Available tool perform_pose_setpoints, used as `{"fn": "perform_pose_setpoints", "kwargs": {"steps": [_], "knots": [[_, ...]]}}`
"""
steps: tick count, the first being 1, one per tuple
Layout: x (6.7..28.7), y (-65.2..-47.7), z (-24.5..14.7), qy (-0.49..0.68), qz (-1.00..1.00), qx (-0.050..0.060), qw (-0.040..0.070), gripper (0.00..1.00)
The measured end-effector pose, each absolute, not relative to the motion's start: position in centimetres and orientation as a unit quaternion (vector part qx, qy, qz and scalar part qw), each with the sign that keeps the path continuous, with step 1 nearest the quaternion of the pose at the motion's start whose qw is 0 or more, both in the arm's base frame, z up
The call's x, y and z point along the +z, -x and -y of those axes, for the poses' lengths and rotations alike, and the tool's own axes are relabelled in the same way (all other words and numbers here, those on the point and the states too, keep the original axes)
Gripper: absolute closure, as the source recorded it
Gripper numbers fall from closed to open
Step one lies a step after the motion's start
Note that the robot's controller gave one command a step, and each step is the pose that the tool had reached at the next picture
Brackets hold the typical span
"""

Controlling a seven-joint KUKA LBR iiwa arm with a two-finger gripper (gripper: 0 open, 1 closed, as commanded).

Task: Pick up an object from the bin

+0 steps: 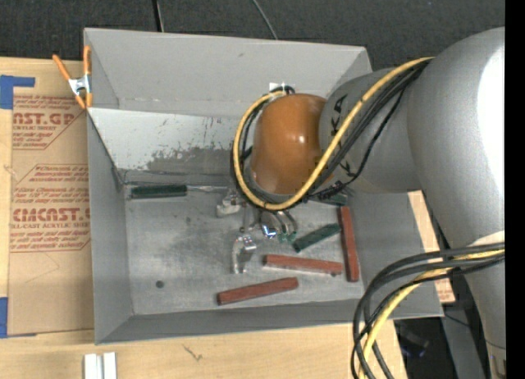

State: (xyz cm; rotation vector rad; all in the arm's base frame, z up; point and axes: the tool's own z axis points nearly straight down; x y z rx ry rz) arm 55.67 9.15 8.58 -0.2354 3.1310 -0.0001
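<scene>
Looming nearest the lens, the arm's grey body (459,123) and orange wrist cover (283,148) are hanging over the grey bin (164,74). The gripper (253,236) beneath them is sitting low over the middle of the floor, and whether its jaws are open or closed cannot be told. Just beside the jaws on the arm's side a short dark green stick (316,238) is lying tilted. A red-brown bar (302,265) is lying just on their near side and a 2nd red-brown bar (257,291) beyond it. A 3rd red-brown bar (349,242) is lying past the green stick, and a long dark green stick (158,192) is resting well away by the back wall.
</scene>
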Motion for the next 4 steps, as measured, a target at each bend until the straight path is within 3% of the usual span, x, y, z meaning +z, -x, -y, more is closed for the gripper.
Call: {"fn": "perform_pose_setpoints", "kwargs": {"steps": [1,2,3,4], "knots": [[7.8,-55.0,-6.7,0.005,-1.000,0.001,0.001,0.00],[8.6,-54.1,-0.2,0.046,-0.999,0.000,0.001,1.00],[8.6,-54.1,-0.2,0.046,-0.999,0.000,0.001,1.00],[27.5,-53.6,-0.6,0.038,-0.999,0.000,0.006,1.00]]}}
